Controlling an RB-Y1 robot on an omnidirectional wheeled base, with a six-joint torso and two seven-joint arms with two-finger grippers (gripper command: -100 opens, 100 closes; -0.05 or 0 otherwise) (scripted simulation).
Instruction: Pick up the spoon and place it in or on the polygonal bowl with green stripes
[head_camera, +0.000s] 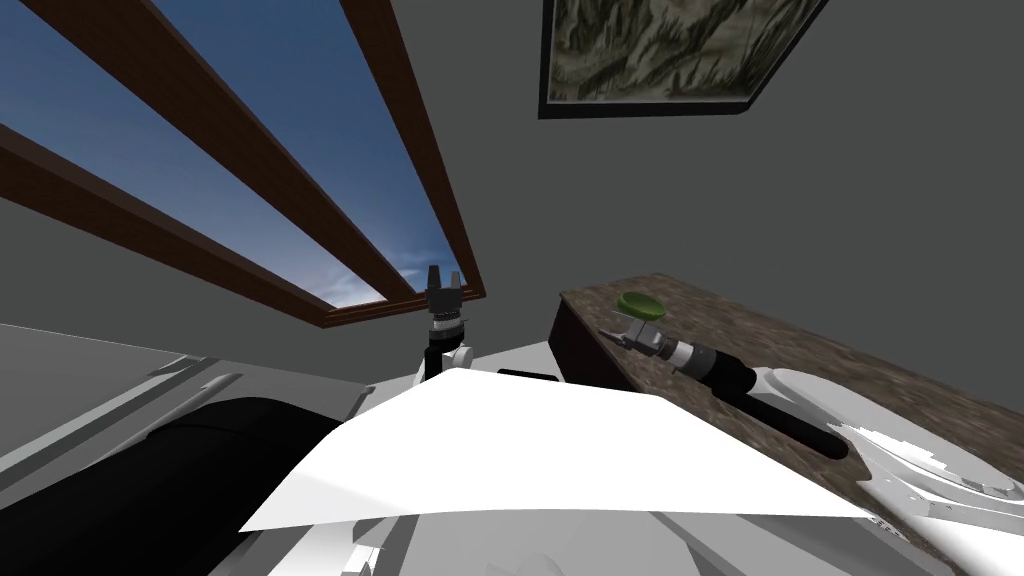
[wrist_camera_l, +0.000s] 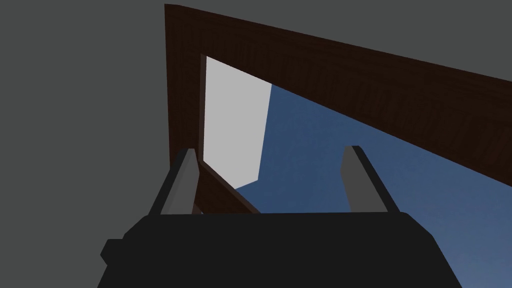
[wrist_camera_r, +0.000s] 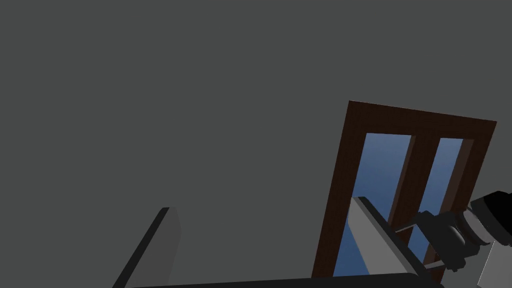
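Observation:
A small green bowl (head_camera: 640, 303) sits near the far left corner of a mottled brown tabletop (head_camera: 820, 350). My right gripper (head_camera: 613, 335) hovers just in front of the bowl, over the table's left end, pointing away from me. In the right wrist view the right gripper (wrist_camera_r: 267, 240) is open, with nothing between its fingers (wrist_camera_r: 367, 232) and a grey wall beyond. My left gripper (head_camera: 446, 278) is raised to the left of the table, pointing up in front of the window. The left gripper (wrist_camera_l: 270, 180) is open and empty in its wrist view.
The table's dark side panel (head_camera: 585, 350) faces left, next to my right hand. A brown-framed window (head_camera: 330, 200) fills the wall on the left, and a framed picture (head_camera: 660, 50) hangs above the table. A black area (head_camera: 130, 490) lies at lower left.

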